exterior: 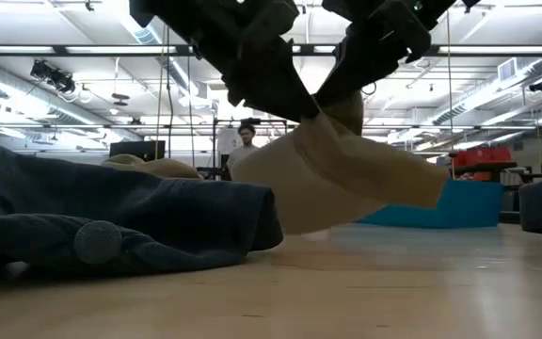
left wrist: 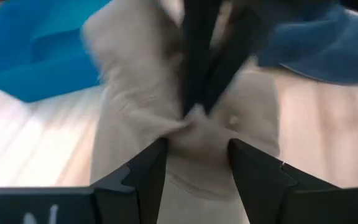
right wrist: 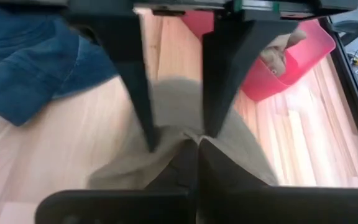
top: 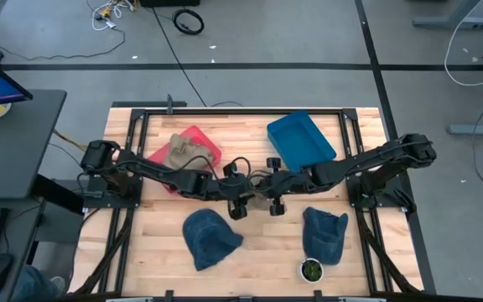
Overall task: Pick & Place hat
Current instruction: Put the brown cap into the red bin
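Note:
A beige hat point(exterior: 337, 179) hangs between my two grippers at the table's middle, and the arms hide it in the high view. My right gripper point(right wrist: 197, 142) is shut on a bunched part of it and also shows in the high view point(top: 277, 201). My left gripper point(left wrist: 194, 146) is open and faces the right one. Its fingers stand on either side of the same bunch, and it also shows in the high view point(top: 240, 204). Two blue hats point(top: 212, 237) point(top: 325, 235) lie flat on the near part of the table. My right gripper pinches a gathered fold of the beige hat point(left wrist: 194, 118) between its two fingertips. The hat hangs below the fingers, its body sagging toward the table point(exterior: 299, 221). Whether its lowest edge rests on the wood, I cannot tell. My left gripper's open fingers point(right wrist: 146, 124) flank that fold. Whether they touch the cloth, I cannot tell.
A red bin point(top: 198, 144) holding another beige hat stands at the far left. A blue bin point(top: 302, 138) stands at the far right. A small round green thing point(top: 311, 269) sits at the near edge. A person stands in the room behind point(exterior: 244, 141).

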{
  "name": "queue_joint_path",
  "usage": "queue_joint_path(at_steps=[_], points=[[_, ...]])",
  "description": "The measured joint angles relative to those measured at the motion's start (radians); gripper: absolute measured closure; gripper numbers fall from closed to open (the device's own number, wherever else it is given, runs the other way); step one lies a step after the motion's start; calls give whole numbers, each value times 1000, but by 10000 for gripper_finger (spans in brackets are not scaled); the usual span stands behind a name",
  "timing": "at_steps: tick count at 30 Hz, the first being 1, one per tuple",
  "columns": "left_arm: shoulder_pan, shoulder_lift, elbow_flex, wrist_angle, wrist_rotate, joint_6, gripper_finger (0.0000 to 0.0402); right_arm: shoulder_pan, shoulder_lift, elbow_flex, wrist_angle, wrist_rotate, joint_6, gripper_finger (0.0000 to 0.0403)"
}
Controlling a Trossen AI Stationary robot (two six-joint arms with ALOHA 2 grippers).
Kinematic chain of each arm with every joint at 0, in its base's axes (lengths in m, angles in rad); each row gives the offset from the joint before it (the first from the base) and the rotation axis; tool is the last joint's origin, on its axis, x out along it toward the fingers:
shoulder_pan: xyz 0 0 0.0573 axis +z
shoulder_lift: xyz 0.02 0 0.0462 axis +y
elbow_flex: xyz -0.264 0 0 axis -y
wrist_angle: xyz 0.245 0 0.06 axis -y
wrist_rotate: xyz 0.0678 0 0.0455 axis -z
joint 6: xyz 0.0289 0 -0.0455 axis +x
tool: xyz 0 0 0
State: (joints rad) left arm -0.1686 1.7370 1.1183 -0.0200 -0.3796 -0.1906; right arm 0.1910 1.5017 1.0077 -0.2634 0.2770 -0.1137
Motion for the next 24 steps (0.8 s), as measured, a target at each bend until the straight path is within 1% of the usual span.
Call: queue_joint_path(at_steps=[4, 7, 9, 12, 17, 18, 21, 24], points=[[15, 0, 0, 7, -24, 3, 220, -2, 0, 0, 27, -4, 0, 401], [33, -2, 0, 6, -19, 1, 223, -1, 0, -1, 59, -34, -10, 401], [41, -2, 0, 5, -2, 6, 234, -2, 0, -2, 67, -41, -29, 401], [46, -2, 0, 5, 26, 25, 272, -3, 0, -2, 63, -29, -45, 401], [46, -2, 1, -4, 36, 28, 376, -9, 0, -2, 59, 1, -51, 401], [46, -2, 1, -6, 36, 28, 387, -12, 0, -2, 57, 0, -51, 400], [48, -9, 1, -19, 36, 30, 392, -16, 0, 0, 45, -1, 11, 385], [49, -12, -2, -62, 35, 30, 396, -19, -4, 4, -24, -8, 56, 355]])
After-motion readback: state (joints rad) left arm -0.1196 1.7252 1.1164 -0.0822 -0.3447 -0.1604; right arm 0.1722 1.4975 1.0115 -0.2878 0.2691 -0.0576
